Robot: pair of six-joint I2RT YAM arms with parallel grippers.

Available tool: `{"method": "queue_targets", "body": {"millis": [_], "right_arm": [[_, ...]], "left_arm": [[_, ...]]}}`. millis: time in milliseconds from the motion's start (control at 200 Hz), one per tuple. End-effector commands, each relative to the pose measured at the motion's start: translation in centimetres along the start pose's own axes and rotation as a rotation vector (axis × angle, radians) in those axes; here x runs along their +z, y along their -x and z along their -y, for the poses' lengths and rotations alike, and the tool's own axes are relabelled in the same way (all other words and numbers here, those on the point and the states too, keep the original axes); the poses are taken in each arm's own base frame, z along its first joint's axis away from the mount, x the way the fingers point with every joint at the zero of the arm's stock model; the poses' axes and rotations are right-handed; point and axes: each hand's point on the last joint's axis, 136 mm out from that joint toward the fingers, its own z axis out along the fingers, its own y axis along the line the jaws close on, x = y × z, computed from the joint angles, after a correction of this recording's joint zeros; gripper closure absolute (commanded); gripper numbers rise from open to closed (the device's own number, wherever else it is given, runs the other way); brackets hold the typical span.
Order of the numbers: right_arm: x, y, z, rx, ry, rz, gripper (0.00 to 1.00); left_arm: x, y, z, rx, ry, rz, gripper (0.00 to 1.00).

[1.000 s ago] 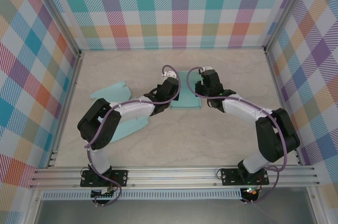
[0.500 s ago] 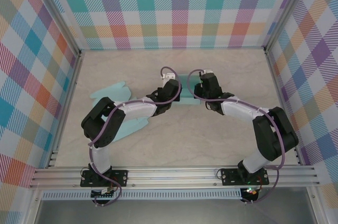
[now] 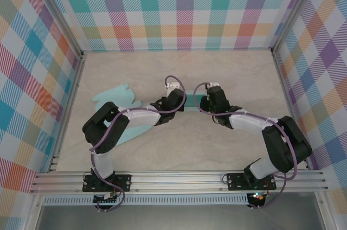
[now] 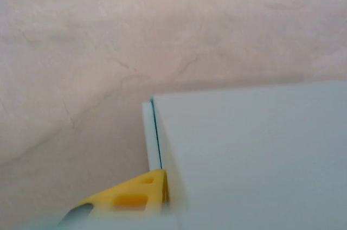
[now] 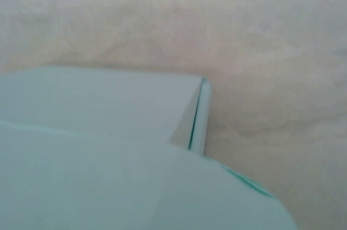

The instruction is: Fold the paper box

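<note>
Checked walls (image 3: 184, 7) in many colours stand around a pale, marble-patterned tabletop (image 3: 233, 72), and both arms reach to its centre. At that place lies the paper box (image 3: 192, 109), mint green. From above little more than a narrow strip of it is seen, because the two wrists cover the rest. The left tool (image 3: 182, 105) is at the 9 o'clock side of the box and the right tool (image 3: 207, 101) at its 3 o'clock side, each close against the paper.

In the left wrist view a flat panel of the paper box (image 4: 255, 154) fills the 3 to 5 o'clock part. Its doubled edge runs down to one yellow fingertip (image 4: 130, 197) near 6 o'clock, which touches it. The other finger is hidden, so I cannot tell if this tool is spread or pinching. The right tool has its fingers pressed together. In its wrist view the paper box (image 5: 108, 100) shows a folded flap with a small gap at the corner, and a near sheet hides the fingers, so whether paper is caught between them I cannot say.

I judge that the step in hand is bringing the side walls of the box together. The next move probably calls for holding one side firm while the other flap is creased along its line, gently, because thin paper buckles easily. One flat paper sheet lies toward 9 o'clock of the tabletop, partly under the left arm.
</note>
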Motion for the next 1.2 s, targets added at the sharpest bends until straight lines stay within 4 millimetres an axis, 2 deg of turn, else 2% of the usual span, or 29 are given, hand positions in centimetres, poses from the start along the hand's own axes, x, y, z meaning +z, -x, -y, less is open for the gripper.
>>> {"method": "queue_targets", "body": {"millis": [0, 65, 250, 300, 435, 635, 730, 895, 1000, 1195], "right_arm": [[-0.2, -1.6, -0.7, 0.019, 0.037, -0.015, 1.0], [-0.3, -2.2, -0.5, 0.022, 0.029, -0.014, 1.0], [-0.4, -2.9, 0.2, 0.027, 0.002, -0.014, 1.0], [-0.5, -2.8, 0.2, 0.027, -0.002, -0.01, 1.0], [-0.7, -2.6, 0.3, 0.025, -0.007, -0.005, 1.0], [-0.9, -2.3, 0.1, 0.025, -0.001, -0.004, 1.0], [-1.0, -2.3, 0.1, 0.021, 0.001, -0.006, 0.96], [-1.4, -2.2, -0.2, 0.018, 0.012, -0.013, 0.84], [-1.9, -2.1, -0.3, 0.019, 0.021, -0.018, 0.65], [-4.2, -1.7, -0.5, 0.027, 0.036, -0.001, 0.5]], "left_arm": [[-1.5, 0.2, 0.7, -0.043, -0.052, 0.018, 0.81], [-1.9, 0.0, 0.5, -0.049, -0.058, 0.016, 0.76], [-3.1, -0.2, -0.3, -0.063, -0.06, 0.016, 0.72], [-3.6, -0.2, -0.5, -0.072, -0.067, 0.019, 0.68], [-5.0, -0.4, -1.1, -0.083, -0.074, 0.021, 0.42], [-7.0, -1.1, -2.0, -0.081, -0.069, 0.019, 0.12], [-7.8, -1.5, -2.5, -0.088, -0.067, 0.017, 0.0], [-9.6, -1.8, -2.6, -0.09, -0.1, 0.016, 0.0], [-10.8, -1.7, -2.7, -0.086, -0.116, 0.012, 0.0], [-13.5, -0.9, -3.1, -0.129, -0.172, 0.035, 0.0]]}}
